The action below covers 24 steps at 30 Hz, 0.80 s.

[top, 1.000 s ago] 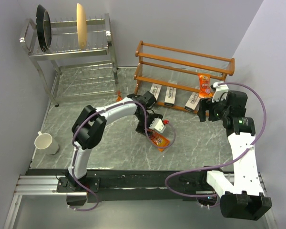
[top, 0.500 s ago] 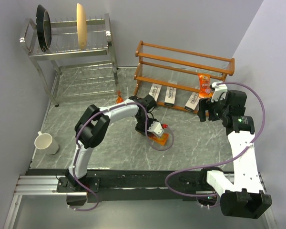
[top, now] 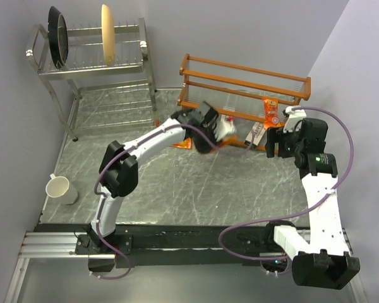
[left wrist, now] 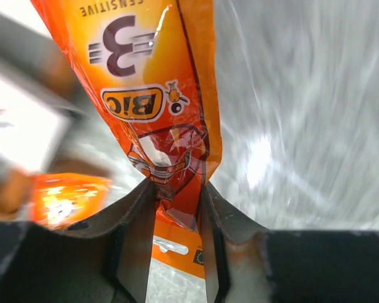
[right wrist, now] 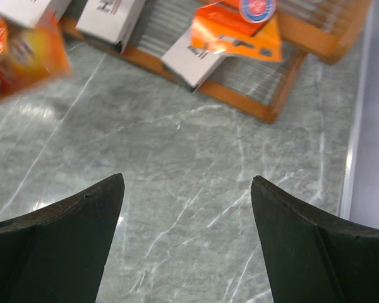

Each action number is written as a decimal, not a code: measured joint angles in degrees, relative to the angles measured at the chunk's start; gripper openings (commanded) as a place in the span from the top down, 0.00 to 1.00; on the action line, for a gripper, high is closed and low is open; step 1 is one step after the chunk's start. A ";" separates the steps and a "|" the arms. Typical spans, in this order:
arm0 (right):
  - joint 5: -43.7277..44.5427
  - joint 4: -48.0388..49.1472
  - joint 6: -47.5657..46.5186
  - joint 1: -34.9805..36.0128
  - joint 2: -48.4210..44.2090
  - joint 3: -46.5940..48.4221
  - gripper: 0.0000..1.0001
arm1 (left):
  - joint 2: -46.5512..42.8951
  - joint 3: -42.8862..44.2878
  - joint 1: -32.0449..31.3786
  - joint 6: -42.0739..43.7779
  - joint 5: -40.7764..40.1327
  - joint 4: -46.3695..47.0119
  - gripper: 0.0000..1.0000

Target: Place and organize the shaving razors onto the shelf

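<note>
Pack is pinched by one end in left gripper | long axis is carried straight out from the grip | held just before shelf lower tier | right gripper is spread, empty

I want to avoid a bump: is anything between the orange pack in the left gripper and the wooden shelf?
Nothing visible stands between them. The left gripper holds the orange pack close to the shelf. Grey boxes do take up parts of its bottom tier, so it would need a free gap.

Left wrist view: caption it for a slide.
Left hand pinching an orange BIC razor pack over the blurred marble table.
</note>
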 measured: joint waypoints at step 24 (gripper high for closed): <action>7.67 3.61 7.43 -3.34 -0.50 0.17 0.12 | 13.55 31.26 -0.85 -16.76 -15.65 2.67 0.61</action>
